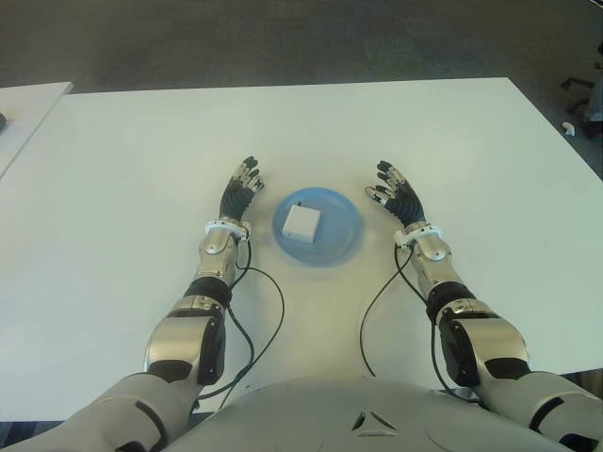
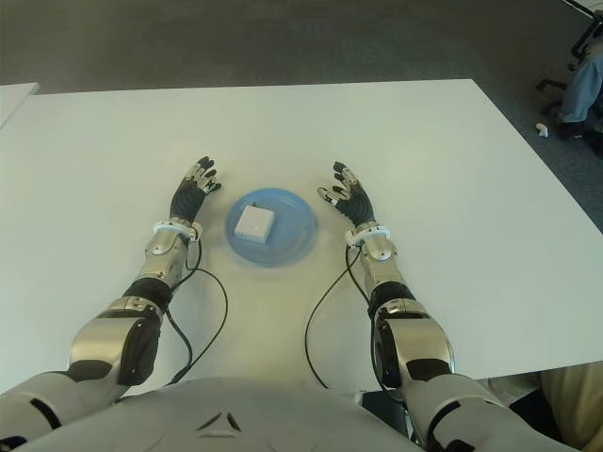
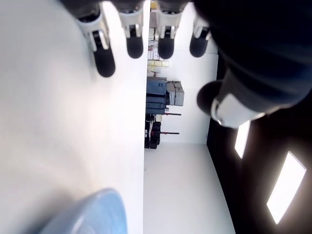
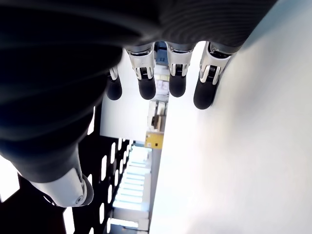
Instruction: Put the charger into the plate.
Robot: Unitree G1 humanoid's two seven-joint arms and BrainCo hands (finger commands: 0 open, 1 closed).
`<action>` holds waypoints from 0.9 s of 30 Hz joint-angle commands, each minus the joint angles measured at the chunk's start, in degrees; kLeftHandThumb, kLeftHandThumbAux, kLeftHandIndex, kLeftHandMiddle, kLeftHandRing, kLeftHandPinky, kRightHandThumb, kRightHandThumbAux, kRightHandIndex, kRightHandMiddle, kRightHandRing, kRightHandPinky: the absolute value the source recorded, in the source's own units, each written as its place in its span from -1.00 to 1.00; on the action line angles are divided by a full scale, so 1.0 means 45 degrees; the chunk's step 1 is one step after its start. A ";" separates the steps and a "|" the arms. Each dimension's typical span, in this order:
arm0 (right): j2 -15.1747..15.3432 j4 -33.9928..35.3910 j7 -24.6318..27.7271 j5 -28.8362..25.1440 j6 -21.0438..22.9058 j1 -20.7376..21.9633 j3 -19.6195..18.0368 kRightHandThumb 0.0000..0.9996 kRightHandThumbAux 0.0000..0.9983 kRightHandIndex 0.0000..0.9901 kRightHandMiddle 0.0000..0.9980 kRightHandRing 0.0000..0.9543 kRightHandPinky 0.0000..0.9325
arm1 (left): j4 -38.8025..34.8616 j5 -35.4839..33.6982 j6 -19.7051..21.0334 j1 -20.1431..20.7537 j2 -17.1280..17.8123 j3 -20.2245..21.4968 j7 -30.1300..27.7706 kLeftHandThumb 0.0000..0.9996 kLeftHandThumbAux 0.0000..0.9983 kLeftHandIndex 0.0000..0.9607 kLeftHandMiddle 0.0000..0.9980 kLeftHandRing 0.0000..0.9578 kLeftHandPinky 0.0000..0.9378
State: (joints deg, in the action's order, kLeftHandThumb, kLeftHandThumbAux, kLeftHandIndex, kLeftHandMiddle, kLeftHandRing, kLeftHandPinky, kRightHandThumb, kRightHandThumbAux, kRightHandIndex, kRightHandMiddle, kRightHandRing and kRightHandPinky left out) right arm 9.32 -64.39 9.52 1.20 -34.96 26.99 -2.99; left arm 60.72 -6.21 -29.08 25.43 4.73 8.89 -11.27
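Eye views: white desk (image 1: 113,169), smooth and matte, fills most of the frame; dark carpet along the upper edge.

Left hand (image 1: 237,196), left of centre, lies just beside the plate's left rim, apart from it. Fingers extended and loosely spread, holding nothing. Left wrist view confirms this: four dark fingertips (image 3: 104,62) straight and separated, thumb off to one side, nothing between them. That view also catches a curved slice of the blue plate rim and a distant room beyond the desk edge, which the eye views do not show.

Plate (image 1: 339,235), centre of frame: round, pale blue, shallow, glossy. Charger (image 1: 302,221) sits inside it, slightly left of the plate's middle. Small, white, flat, squarish block with rounded corners; no clear long axis, sides slightly turned from the frame edges. A small dark nub discernible at its far-left corner.

Right hand (image 1: 396,196), right of centre, near the plate's right rim, not touching it. Fingers extended, relaxed, empty; right wrist view shows the same, and neither plate nor charger.

Black cables loop on the desk below each forearm.
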 commanded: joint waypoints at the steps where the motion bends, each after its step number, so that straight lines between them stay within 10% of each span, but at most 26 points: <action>1: -0.0232 -0.0480 0.0299 0.0036 0.1070 -0.0770 0.0090 -1.00 0.40 -1.00 -1.00 -1.00 -1.00 | 0.0162 0.0033 0.0296 -0.0369 -0.0028 -0.0014 -0.0134 -1.00 0.21 -1.00 -1.00 -1.00 -1.00; 27: -0.0244 -0.0402 0.0353 -0.0103 0.1027 -0.0858 -0.0014 -1.00 0.47 -1.00 -1.00 -1.00 -0.99 | 0.0354 0.0061 0.0472 -0.0182 -0.0019 -0.0032 -0.0158 -1.00 0.20 -1.00 -1.00 -1.00 -1.00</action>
State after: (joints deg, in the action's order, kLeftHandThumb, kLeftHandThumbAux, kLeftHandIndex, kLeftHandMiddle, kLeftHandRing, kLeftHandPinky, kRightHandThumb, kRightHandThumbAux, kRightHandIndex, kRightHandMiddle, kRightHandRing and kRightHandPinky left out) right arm 9.26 -63.76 10.07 0.48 -34.75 26.60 -3.44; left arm 60.91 -6.21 -28.91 25.61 4.74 8.88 -11.41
